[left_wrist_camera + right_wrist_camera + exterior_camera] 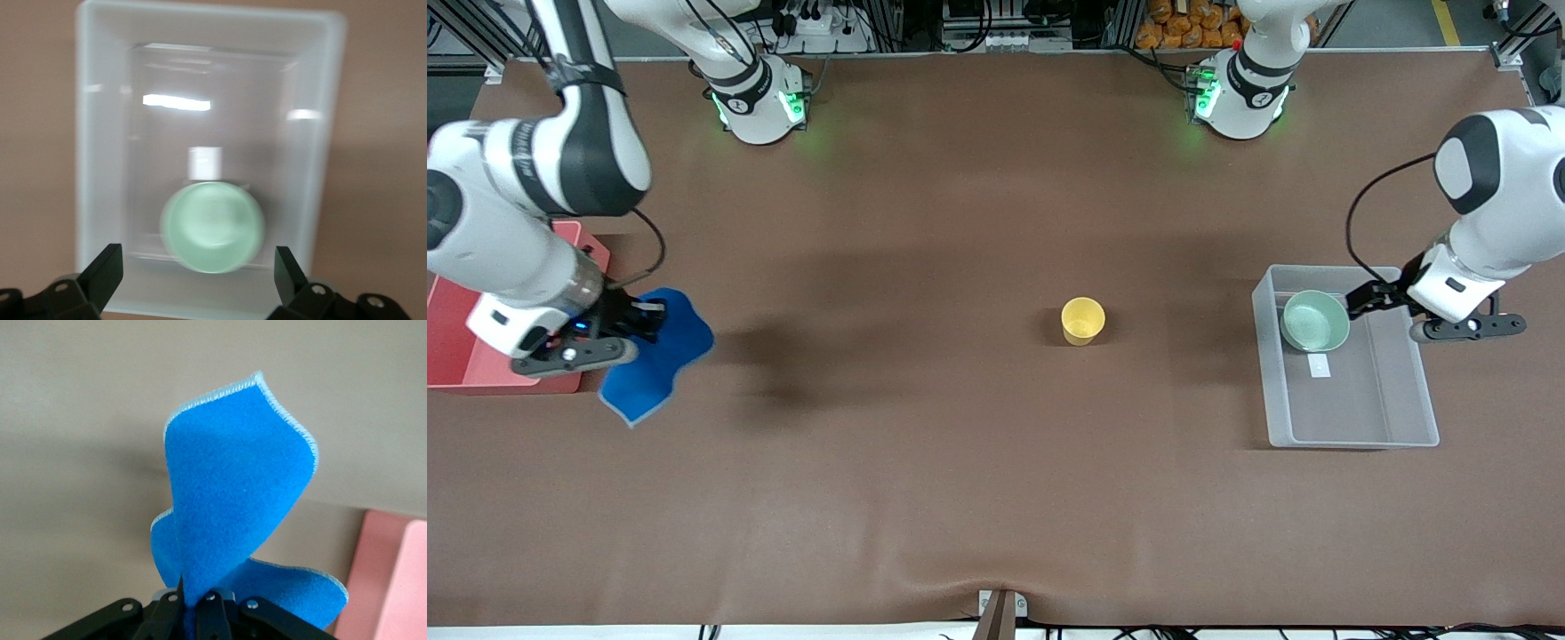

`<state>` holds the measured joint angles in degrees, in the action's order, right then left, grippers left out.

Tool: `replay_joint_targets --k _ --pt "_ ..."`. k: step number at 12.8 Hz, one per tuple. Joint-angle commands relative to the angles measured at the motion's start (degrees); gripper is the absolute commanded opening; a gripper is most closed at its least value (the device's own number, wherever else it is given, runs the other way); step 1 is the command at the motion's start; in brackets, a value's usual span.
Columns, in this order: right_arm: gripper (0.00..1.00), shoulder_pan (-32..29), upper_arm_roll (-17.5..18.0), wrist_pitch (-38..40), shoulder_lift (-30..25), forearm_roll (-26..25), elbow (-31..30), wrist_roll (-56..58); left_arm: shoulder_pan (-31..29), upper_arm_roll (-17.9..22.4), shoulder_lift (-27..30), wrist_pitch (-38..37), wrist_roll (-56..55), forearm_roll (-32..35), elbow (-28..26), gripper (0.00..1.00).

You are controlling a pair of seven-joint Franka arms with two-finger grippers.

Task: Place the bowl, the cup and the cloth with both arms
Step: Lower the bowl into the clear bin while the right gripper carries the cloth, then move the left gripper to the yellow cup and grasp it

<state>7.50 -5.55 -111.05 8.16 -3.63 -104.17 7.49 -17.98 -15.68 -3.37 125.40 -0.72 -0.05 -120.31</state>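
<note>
The right pincer (640,324) was clamped on the blue cloth (660,356), which hung from it just beside the pink bin (463,356) at the right arm's end of the bench (960,462). The left pincer (1356,302) stood open over the clear tray (1396,436), with the mint bowl (1314,321) inside the tray. The yellow cup (1083,320) sat upright mid-bench, well apart from both.

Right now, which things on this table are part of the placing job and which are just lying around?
Part of the job:
- pale mint green bowl, in the clear plastic tray
- small yellow cup, mid-table
- bright blue cloth, held by the right gripper
- left gripper, open over the clear tray
- pink bin

Lying about:
- nothing visible
</note>
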Motion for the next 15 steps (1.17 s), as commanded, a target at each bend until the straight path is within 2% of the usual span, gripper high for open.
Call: replay_joint_targets --k 1,3,4,8,12,15 --pt "0.00 -2.1 0.7 4.0 -4.7 -3.0 -1.6 1.8 0.0 -7.4 -1.8 -1.7 -9.6 -5.5 3.3 1.00" --pt "0.00 -6.4 0.7 5.8 -6.0 -3.0 -1.5 7.6 1.1 -15.0 -3.5 -1.0 -24.0 -4.7 4.9 1.00" --pt "0.00 -8.8 0.7 6.1 -6.4 -3.0 -1.5 11.5 2.4 -16.7 -5.0 -0.9 -28.8 -3.6 6.0 1.00" --pt "0.00 -18.5 0.7 6.0 -5.9 -3.2 0.0 24.4 12.7 -17.0 -12.8 0.0 -44.2 1.1 10.7 1.00" --pt "0.00 -23.0 0.7 5.7 -5.0 -10.8 1.2 28.5 19.3 -17.0 -21.6 1.9 -58.4 10.3 12.6 0.99" --pt "0.00 -24.5 0.7 4.3 -4.1 -15.4 1.5 28.5 22.3 -16.6 -25.5 4.4 -63.5 12.9 12.6 0.90"
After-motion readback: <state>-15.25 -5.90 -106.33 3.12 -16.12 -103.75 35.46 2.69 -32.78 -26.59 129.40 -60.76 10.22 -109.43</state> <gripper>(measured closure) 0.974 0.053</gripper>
